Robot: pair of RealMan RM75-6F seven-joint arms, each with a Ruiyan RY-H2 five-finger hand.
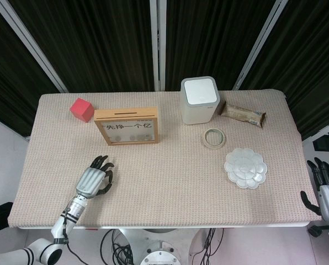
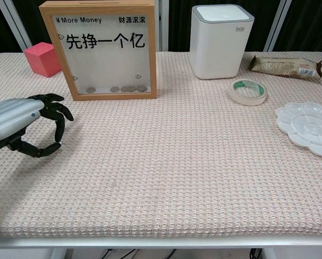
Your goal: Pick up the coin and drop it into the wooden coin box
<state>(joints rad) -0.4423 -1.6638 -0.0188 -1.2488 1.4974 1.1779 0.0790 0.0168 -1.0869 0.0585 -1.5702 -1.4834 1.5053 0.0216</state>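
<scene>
The wooden coin box (image 1: 128,126) (image 2: 106,51) stands upright at the back left, with several coins lying behind its clear pane. My left hand (image 1: 95,180) (image 2: 24,124) hovers just above the cloth, in front of and to the left of the box. Its fingers are curled and the thumb tip meets a fingertip in a pinch. The coin is too small to make out between those tips, and no loose coin shows on the cloth. My right hand (image 1: 325,190) hangs off the table's right edge, fingers spread, holding nothing.
A red cube (image 1: 82,109) (image 2: 42,59) sits left of the box. A white bin (image 1: 199,100) (image 2: 221,41), a snack bar (image 1: 242,115) (image 2: 284,67), a tape roll (image 1: 213,138) (image 2: 248,91) and a white palette dish (image 1: 245,167) (image 2: 308,126) occupy the right half.
</scene>
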